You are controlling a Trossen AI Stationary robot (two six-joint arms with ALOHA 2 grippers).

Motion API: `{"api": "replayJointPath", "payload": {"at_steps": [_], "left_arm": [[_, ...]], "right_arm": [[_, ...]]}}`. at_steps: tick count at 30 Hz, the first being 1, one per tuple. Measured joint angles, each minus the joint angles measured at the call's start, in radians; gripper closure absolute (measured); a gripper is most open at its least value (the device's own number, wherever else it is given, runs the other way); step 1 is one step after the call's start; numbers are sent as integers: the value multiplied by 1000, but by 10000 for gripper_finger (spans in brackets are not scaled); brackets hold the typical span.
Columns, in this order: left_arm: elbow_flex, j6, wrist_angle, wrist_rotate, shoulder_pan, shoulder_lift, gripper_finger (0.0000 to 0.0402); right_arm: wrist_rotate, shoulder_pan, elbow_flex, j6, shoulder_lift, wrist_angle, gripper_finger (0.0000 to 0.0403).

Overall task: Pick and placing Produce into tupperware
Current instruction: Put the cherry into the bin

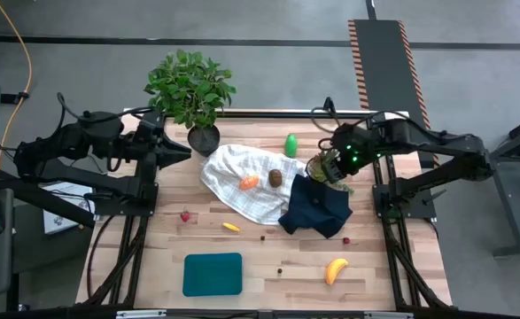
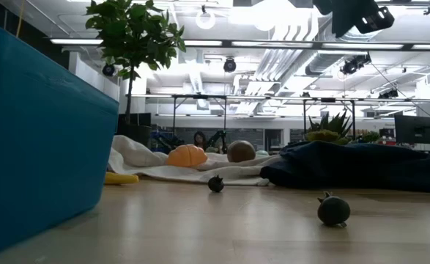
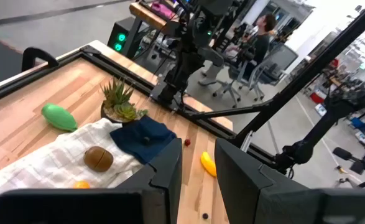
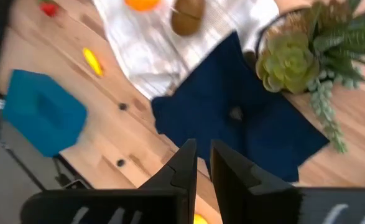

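Note:
The teal tupperware sits near the table's near edge. The produce is scattered. An orange piece and a brown kiwi ball lie on a white cloth. The green pear piece lies toward the far edge, and the banana lies near the front right. A small yellow piece, a red piece and dark bits rest on bare wood. My right gripper hovers over the navy cloth, fingers narrowly apart. My left gripper is open and raised at the table's left edge.
A large leafy potted plant stands at the far left of the table. A small succulent pot stands beside the navy cloth, under my right wrist. Bare wood lies between the tupperware and the banana. A person sits in the room beyond.

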Motion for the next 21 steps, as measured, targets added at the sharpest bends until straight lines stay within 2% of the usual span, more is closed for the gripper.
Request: {"api": "replayJointPath", "payload": {"at_steps": [11,15,21], "left_arm": [[0,48,0,5,0,93,318],[0,89,1,46,0,114,318],[0,121,2,57,0,124,318]], "right_arm": [[31,129,0,180,105,-30,366],[42,186,0,245,126,-30,364],[70,261,0,351,133,-34,336]]}}
